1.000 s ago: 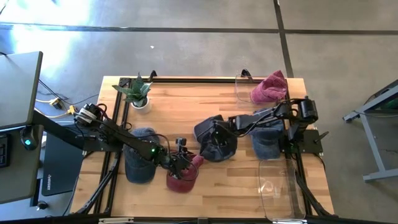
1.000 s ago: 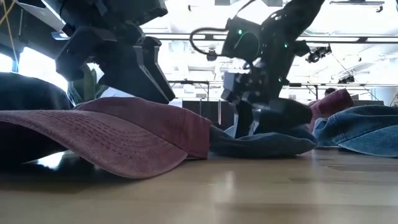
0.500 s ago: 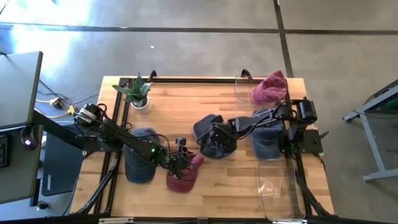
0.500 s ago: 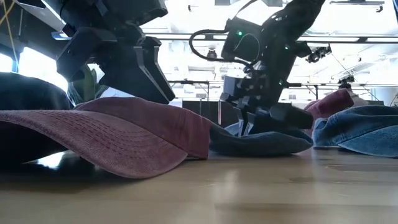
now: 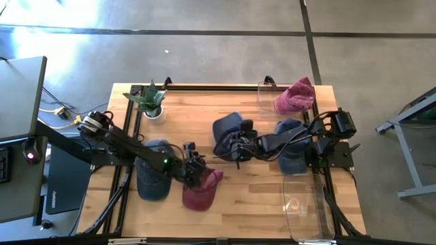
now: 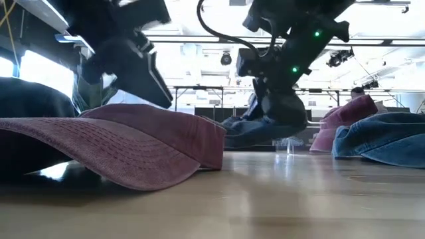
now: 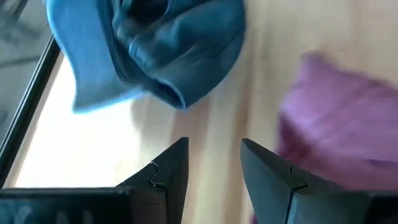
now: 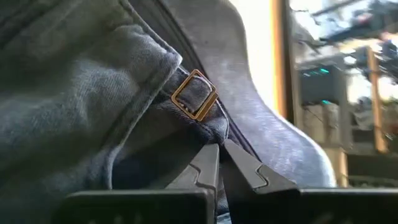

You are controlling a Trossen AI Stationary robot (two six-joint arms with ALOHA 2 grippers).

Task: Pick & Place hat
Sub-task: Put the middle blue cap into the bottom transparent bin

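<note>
At frame centre of the high view, a denim hat (image 5: 228,134) is pinched by the closed right end effector (image 5: 240,145) and appears lifted off the counter (image 5: 259,197). Picking seems done; placing remains. The left end effector (image 7: 214,163) is parted, empty, beside the maroon hat (image 5: 202,190).

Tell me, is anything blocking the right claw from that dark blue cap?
Nothing visible: the right gripper is already shut on the dark cap at its strap, and the low view shows the cap lifted off the table.

A lab — polished concrete floor (image 5: 204,41), wooden robot table (image 5: 197,112).
</note>
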